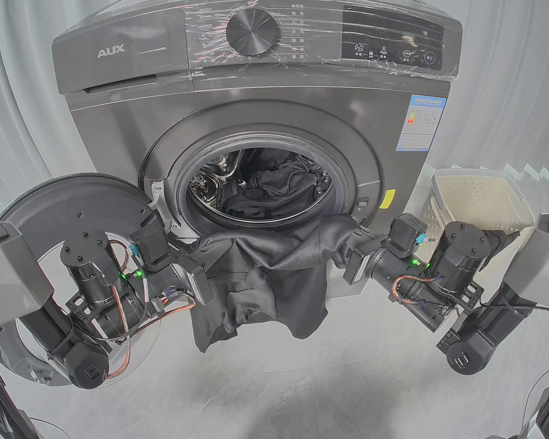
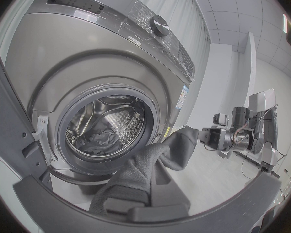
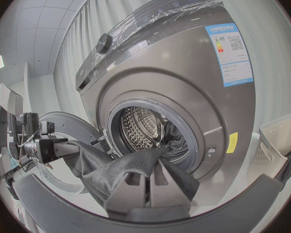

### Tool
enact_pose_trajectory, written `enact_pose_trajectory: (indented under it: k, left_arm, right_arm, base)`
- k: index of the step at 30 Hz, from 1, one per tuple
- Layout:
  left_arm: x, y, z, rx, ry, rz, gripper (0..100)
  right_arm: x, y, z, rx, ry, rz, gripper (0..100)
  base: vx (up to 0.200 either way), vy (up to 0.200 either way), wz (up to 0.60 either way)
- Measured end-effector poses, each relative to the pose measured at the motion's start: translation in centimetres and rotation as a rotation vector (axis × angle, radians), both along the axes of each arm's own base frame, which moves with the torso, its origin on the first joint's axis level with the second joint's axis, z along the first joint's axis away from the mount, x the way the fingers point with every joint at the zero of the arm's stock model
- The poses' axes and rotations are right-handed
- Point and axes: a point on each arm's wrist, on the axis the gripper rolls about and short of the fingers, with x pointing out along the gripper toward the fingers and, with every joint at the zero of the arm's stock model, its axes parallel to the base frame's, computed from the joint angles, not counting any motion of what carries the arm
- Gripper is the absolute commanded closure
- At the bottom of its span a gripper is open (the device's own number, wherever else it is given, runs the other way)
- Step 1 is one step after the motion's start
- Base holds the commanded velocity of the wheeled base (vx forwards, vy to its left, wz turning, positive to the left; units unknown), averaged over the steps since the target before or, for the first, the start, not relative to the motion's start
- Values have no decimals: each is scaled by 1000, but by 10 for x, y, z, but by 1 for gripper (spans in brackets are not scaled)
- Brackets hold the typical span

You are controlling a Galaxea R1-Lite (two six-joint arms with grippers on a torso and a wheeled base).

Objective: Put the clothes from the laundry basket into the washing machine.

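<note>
Left hand (image 1: 198,274) & right hand (image 1: 355,248) pinch garment (image 1: 268,269) at washer's (image 1: 323,111) 6 o'clock; hanging hem cd miss opening, slide to floor (image 1: 287,385).

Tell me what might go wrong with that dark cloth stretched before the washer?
The dark garment, held by the left gripper and right gripper, sags below the washing machine's opening; its hanging part may snag the rim or stay outside. The left arm is near the open door and might bump it.
</note>
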Motion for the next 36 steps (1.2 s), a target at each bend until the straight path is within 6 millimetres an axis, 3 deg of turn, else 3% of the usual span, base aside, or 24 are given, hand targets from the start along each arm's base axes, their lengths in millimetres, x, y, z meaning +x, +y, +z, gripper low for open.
enact_pose_trajectory:
  k: [14, 20, 21, 36]
  left_arm:
    - [-31, 4, -1, 64, -6, -148, 100]
    - [-36, 7, -4, 77, 6, -150, 100]
    - [-36, 7, -5, 78, 9, -150, 0]
    - [-17, 9, -32, 108, 102, -99, 0]
  right_arm:
    - [-33, -15, 42, 135, -39, 41, 100]
    - [-39, -17, 49, 151, -55, 47, 100]
    - [-40, -17, 50, 152, -56, 50, 100]
    - [-44, -14, 52, 157, -60, 64, 100]
  base:
    - [0, 0, 0]
    - [0, 0, 0]
    - [0, 0, 0]
    - [0, 0, 0]
